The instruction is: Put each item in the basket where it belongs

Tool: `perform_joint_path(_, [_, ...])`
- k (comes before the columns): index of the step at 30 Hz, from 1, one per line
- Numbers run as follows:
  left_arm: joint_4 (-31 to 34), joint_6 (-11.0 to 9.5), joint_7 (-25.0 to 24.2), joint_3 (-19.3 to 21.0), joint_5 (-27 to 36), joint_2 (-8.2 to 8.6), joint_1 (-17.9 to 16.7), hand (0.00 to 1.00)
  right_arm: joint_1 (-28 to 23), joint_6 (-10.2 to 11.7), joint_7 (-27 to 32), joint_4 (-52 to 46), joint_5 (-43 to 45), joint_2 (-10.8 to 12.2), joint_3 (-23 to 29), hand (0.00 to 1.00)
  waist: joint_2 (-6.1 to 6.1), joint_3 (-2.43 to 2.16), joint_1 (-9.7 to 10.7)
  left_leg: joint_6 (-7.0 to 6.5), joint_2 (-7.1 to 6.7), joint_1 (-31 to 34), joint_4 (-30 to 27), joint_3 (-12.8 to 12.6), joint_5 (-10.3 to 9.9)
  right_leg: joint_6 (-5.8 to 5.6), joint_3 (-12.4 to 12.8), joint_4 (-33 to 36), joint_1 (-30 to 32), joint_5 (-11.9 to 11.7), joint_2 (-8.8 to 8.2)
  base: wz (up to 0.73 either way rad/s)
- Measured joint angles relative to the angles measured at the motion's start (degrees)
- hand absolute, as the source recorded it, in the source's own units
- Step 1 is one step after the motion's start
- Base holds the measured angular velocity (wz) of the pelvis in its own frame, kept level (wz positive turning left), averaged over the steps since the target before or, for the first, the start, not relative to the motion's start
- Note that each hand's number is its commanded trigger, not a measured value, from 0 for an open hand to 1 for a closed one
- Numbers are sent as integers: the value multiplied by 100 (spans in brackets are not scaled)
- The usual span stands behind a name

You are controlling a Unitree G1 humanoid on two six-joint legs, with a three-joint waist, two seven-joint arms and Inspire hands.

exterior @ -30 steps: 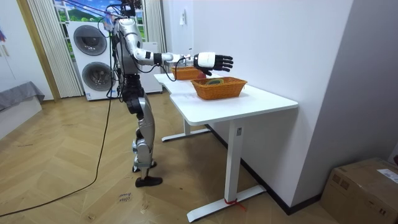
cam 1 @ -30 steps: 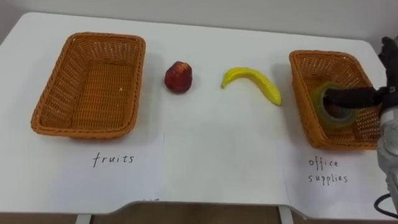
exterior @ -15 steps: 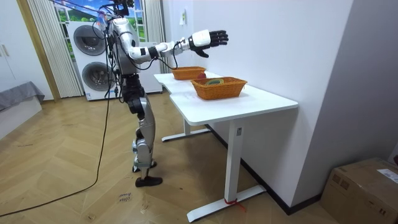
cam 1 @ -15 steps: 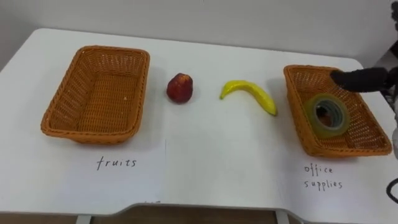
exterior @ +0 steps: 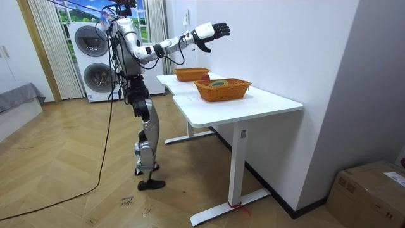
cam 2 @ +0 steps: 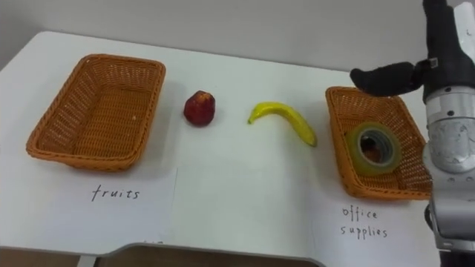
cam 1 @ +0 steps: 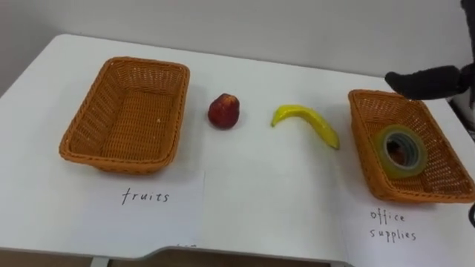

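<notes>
A red apple and a yellow banana lie on the white table between two wicker baskets. The left basket holds nothing. In the right basket lies a roll of tape. My right hand hovers above that basket's far edge, open, with nothing in it. In the room view the right hand is raised high over the table, fingers spread, and I stand at the table's long side.
Paper labels lie in front of each basket, near the table's front edge. A wall runs behind the table. Stacked washing machines stand behind me in the room view.
My right hand has lifted out of the right basket and risen above it, leaving the tape roll inside. The eye view has shifted a little.
</notes>
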State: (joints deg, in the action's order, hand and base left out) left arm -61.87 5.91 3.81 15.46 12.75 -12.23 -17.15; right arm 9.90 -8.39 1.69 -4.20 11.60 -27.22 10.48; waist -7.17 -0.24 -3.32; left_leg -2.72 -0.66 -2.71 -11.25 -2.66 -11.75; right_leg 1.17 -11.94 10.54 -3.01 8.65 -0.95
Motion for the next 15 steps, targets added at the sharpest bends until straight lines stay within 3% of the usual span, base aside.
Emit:
perform_joint_path(5, [-4, -1, -67, 8, -7, -22, -1, 0, 144, -174, -321, 0, 307, -3, -234, 0, -111, 50, -186, -7, -5, -9, -15, -13, -3, 0, 37, 7, 0, 0, 0, -2])
perform_joint_path(15, [-59, 37, -260, 11, -154, -82, -123, 0, 230, -310, -828, -87, 455, -2, -524, 0, -162, 43, -486, -9, -12, -16, -40, 204, -8, -4, -273, 2, -120, -1, -8, 13])
